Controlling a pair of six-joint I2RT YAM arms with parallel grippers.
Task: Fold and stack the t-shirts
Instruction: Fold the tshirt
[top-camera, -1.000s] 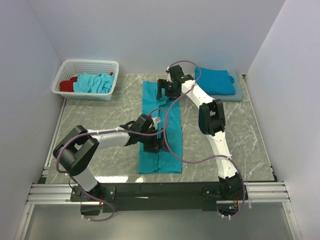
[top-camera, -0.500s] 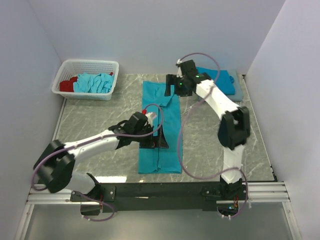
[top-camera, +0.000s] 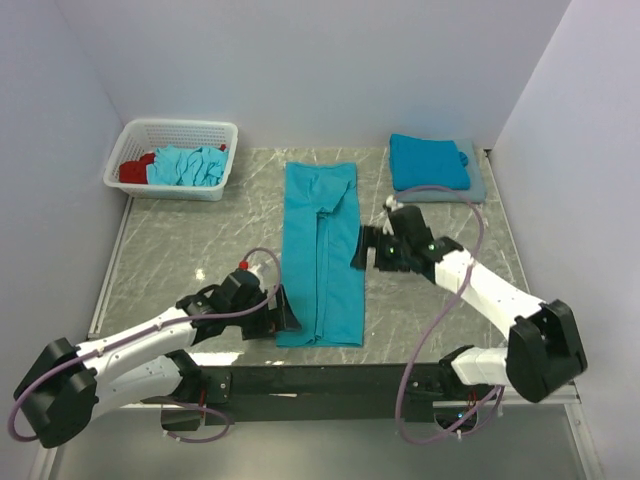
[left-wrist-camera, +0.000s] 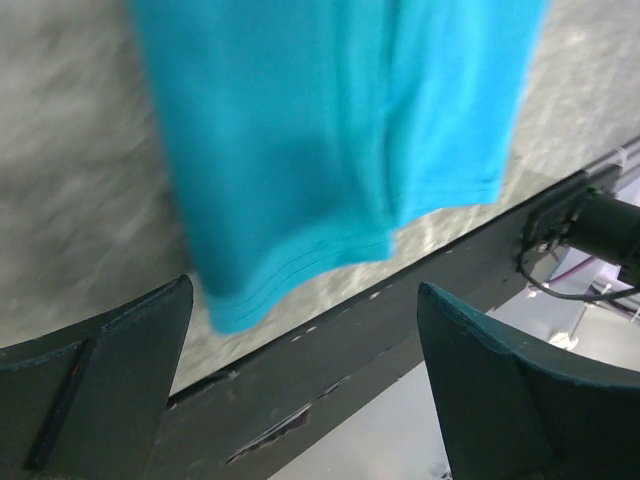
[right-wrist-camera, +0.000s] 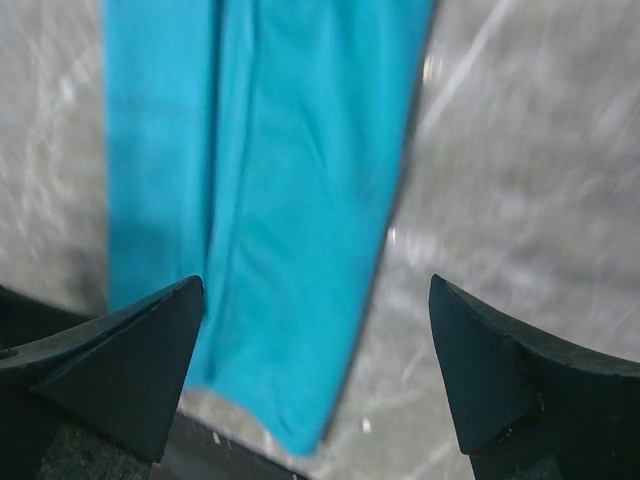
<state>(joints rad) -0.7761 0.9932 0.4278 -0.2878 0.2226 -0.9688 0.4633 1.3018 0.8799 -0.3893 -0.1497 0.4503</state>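
By my reading the job is about midway: a folded t-shirt pile (top-camera: 430, 162) sits on a grey pad (top-camera: 478, 188) at 1 o'clock, crumpled t-shirts (top-camera: 190, 165) wait in the white basket (top-camera: 165, 128) at 10 o'clock, and one teal t-shirt (top-camera: 320, 250) lies in the middle of the bench (top-camera: 200, 250). It is folded lengthwise into a long, fairly smooth strip running from 12 to 6 and lacks its crosswise folds. The left jaws gape wide and empty off its near corner at 7 o'clock, the right jaws equally wide and empty beside its 3 o'clock edge, neither touching the cloth as far as the blurred wrist views show.
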